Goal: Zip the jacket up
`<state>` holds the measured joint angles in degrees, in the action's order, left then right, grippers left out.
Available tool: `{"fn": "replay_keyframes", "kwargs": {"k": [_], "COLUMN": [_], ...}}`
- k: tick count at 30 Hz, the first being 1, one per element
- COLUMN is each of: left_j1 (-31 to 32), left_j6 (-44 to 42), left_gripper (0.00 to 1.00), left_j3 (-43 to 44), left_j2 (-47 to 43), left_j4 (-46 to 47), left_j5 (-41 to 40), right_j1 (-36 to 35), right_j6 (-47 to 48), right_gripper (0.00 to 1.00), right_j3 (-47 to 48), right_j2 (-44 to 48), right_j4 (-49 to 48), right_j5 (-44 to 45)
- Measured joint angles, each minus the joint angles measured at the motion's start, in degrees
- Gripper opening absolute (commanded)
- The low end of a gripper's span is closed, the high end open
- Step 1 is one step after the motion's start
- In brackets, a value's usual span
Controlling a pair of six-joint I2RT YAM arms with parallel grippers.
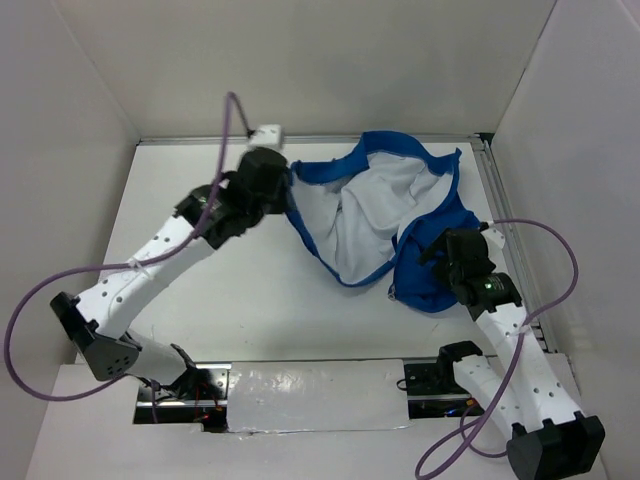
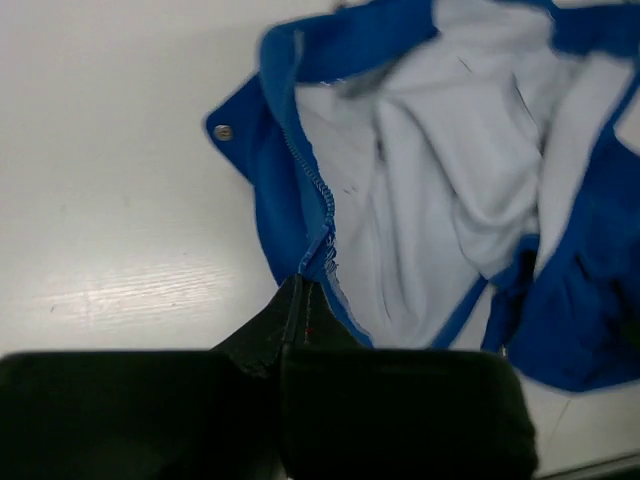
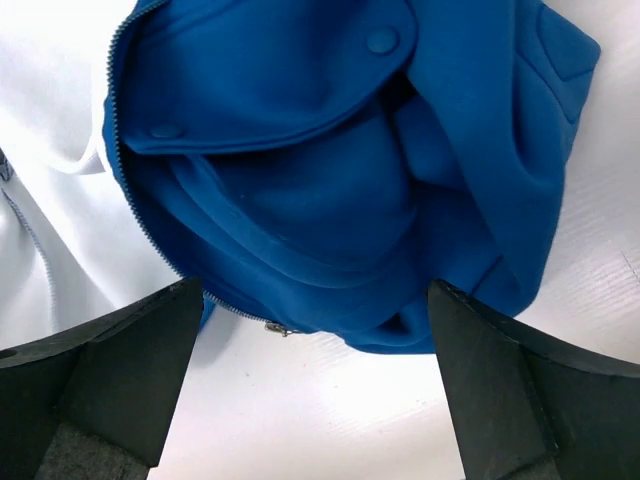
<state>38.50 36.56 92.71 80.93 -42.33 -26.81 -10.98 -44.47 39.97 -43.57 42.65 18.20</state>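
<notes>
The blue jacket (image 1: 380, 215) lies open and crumpled on the table at the back right, its white lining facing up. My left gripper (image 1: 283, 192) is shut on the jacket's left front edge beside the zipper teeth (image 2: 312, 185); the fingers (image 2: 300, 320) meet on the blue edge. My right gripper (image 3: 315, 330) is open well above the table, near the jacket's bunched blue right side (image 3: 330, 180). The small metal zipper slider (image 3: 275, 327) lies on the jacket's near edge between my open fingers. A flap pocket with snaps (image 3: 380, 42) faces this camera.
White walls enclose the table (image 1: 250, 300) on the left, back and right. A metal rail (image 1: 500, 215) runs along the right edge next to the jacket. A white patch (image 1: 315, 395) covers the front edge between the arm bases.
</notes>
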Motion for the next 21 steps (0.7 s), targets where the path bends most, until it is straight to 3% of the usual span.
{"fn": "replay_keyframes", "kwargs": {"k": [4,8,10,11,12,13,21], "left_j1": [15.08,26.08,29.66,30.62,31.43,31.82,30.40], "left_j6": [-4.74,-5.31,-5.27,-5.18,-4.70,-4.46,-1.27], "left_gripper": [0.00,0.00,0.20,0.37,0.88,0.99,0.99], "left_j3": [0.02,0.20,-0.31,-0.59,-1.31,-2.16,-12.74], "left_j2": [6.51,21.00,27.85,29.64,30.97,31.39,19.10], "left_j4": [3.43,4.24,3.37,2.67,1.90,0.79,0.85], "left_j5": [-1.55,2.08,5.44,6.75,8.44,9.86,16.46], "right_j1": [1.90,3.39,4.31,4.46,4.92,5.29,6.12], "right_j6": [0.50,1.03,1.53,1.75,2.10,2.45,5.40], "right_gripper": [0.99,1.00,1.00,1.00,1.00,1.00,1.00], "right_j3": [-0.52,-0.55,-0.55,-0.55,-0.55,-0.55,-0.55], "right_j2": [1.38,1.84,1.99,2.01,2.27,2.54,2.54], "right_j4": [-0.02,0.02,0.02,0.00,0.00,-0.07,-1.03], "right_j5": [-1.40,-2.71,-3.76,-4.09,-4.66,-5.33,-9.16]}}
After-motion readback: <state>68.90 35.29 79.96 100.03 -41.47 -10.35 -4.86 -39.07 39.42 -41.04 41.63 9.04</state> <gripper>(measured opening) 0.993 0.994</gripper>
